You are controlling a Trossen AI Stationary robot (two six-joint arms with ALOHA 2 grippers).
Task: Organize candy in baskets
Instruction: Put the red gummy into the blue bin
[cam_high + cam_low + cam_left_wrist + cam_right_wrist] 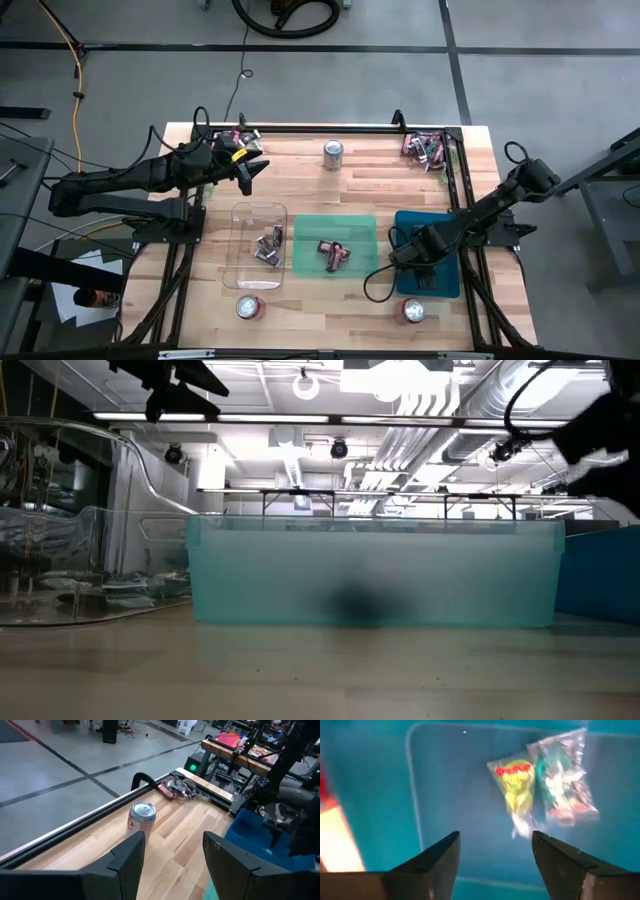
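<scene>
The right gripper (402,258) hangs over the teal-blue basket (445,285) near the table's (350,310) front right, its fingers (432,860) spread apart and holding nothing; in the right wrist view two wrapped candies lie on the basket floor just beyond the fingertips, a yellow-green wrapped sweet (516,782) touching a clear-wrapped green and pink sweet (563,785) beside it. The left gripper (252,170) waits above the table's rear left area, fingers (127,857) apart and empty, pointing across the wood toward a silver and red drink can (333,152) standing upright near the middle of the rear edge. The clear basket (258,246) sits left of centre with dark and silver wrapped candies (270,246) inside, the translucent green basket (335,253) lies just beside it at the centre holding maroon-brown candies (334,254), and the teal-blue one follows on the right. Loose piles of candy remain at the rear left corner (232,138) and the rear right corner (424,147). Two more cans stand near the front edge, one (250,307) in front of the clear basket and one (413,311) in front of the teal-blue basket
</scene>
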